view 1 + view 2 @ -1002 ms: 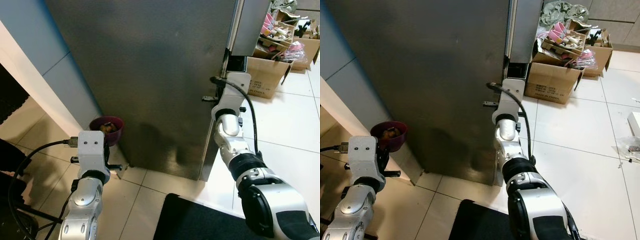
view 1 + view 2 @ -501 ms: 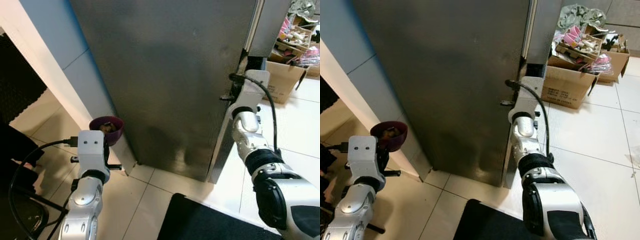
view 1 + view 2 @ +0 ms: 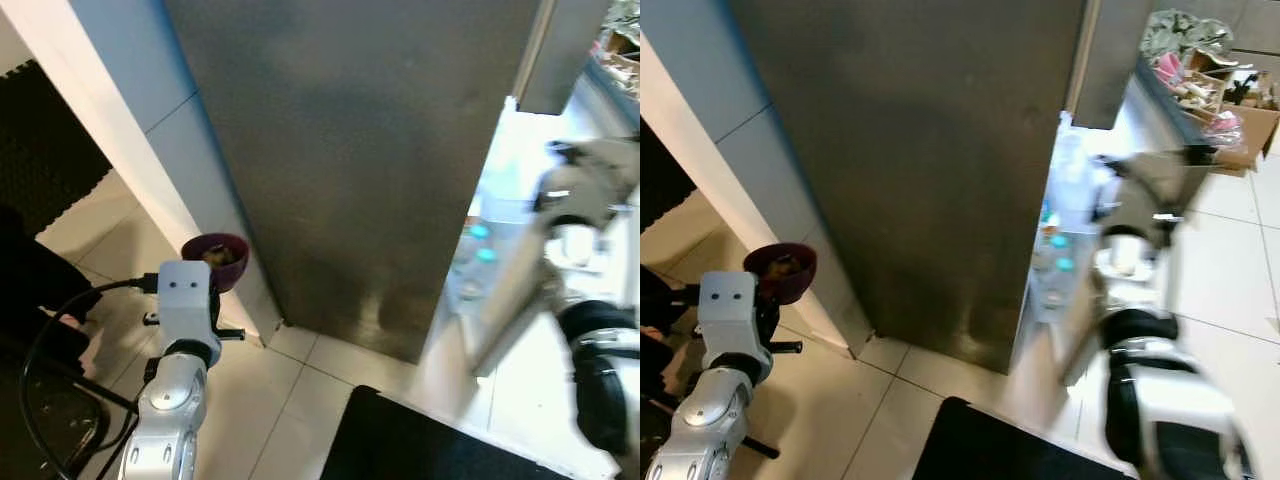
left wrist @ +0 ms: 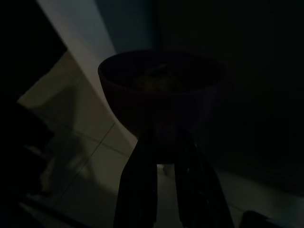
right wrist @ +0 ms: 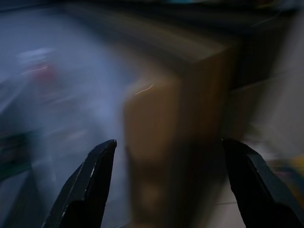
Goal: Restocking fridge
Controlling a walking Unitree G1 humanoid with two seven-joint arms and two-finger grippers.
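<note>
Fridge (image 3: 380,150), dark steel, door ajar, lit inside

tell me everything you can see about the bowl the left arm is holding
The bowl is small, round and dark maroon, smooth like plastic or glazed ceramic. It sits upright, held from below between the left gripper's fingers. Brownish food lies inside; what kind is unclear. It hangs above the tiled floor beside the grey fridge side, by the pale wall.

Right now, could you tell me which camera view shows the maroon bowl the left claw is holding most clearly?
The right eye view shows the maroon bowl best: lit, sharp, food visible inside, beside the fridge door. The left eye view shows it similarly, partly behind the wrist. The left wrist view has it close above the left claw but very dark.
</note>
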